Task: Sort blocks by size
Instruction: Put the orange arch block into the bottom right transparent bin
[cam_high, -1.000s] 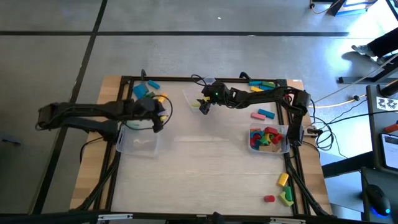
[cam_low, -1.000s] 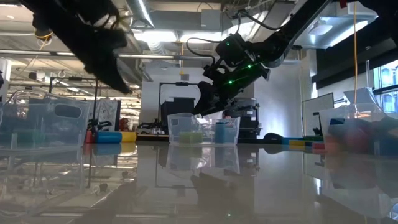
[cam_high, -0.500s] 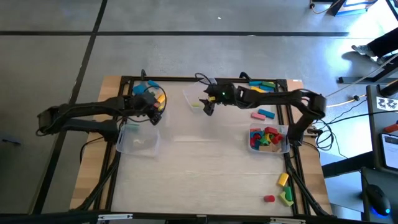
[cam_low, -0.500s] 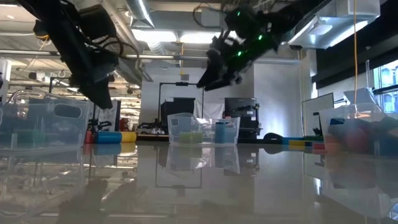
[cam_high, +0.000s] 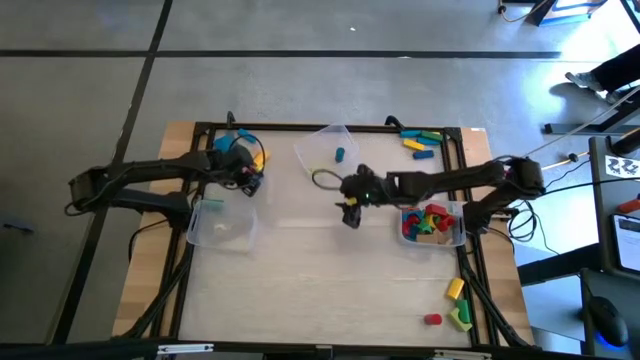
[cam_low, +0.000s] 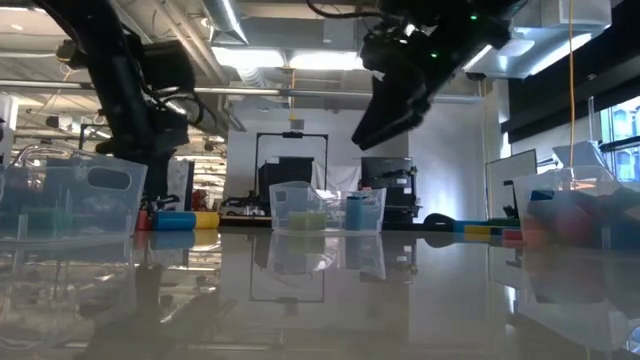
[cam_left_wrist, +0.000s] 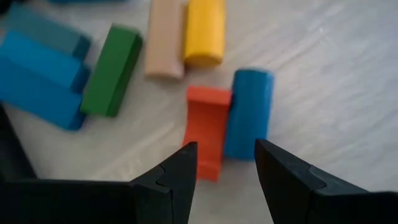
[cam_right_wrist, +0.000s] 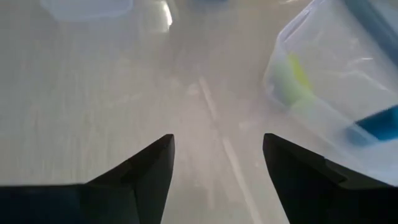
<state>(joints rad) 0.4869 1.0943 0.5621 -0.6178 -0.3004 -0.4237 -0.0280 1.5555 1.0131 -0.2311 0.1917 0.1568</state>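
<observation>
My left gripper (cam_high: 247, 180) stands open over the far-left pile of blocks, fingers slanting down. In the left wrist view its fingertips (cam_left_wrist: 224, 155) hover just short of an orange block (cam_left_wrist: 207, 130) and a blue cylinder (cam_left_wrist: 249, 112) lying side by side on the table. A green bar (cam_left_wrist: 112, 68), blue bars (cam_left_wrist: 37, 81), a tan cylinder (cam_left_wrist: 165, 37) and a yellow cylinder (cam_left_wrist: 204, 31) lie beyond. My right gripper (cam_high: 350, 213) hangs open and empty above bare table (cam_right_wrist: 124, 93) near the middle, raised high in the low view (cam_low: 375, 125).
A clear bin (cam_high: 310, 140) at the far middle holds a blue block (cam_high: 340, 153); it shows beside my right gripper (cam_right_wrist: 348, 93). Another clear bin (cam_high: 220, 228) sits at the left, a third (cam_high: 461, 238) with red and green blocks at the right. Loose blocks lie far right (cam_high: 420, 140) and near right (cam_high: 456, 300).
My right gripper has swung away from the far-middle bin toward the table's near edge and a little right, rising, still open. My left gripper has gone toward the far edge and down over the block pile, rolling at the wrist, its gap unchanged.
</observation>
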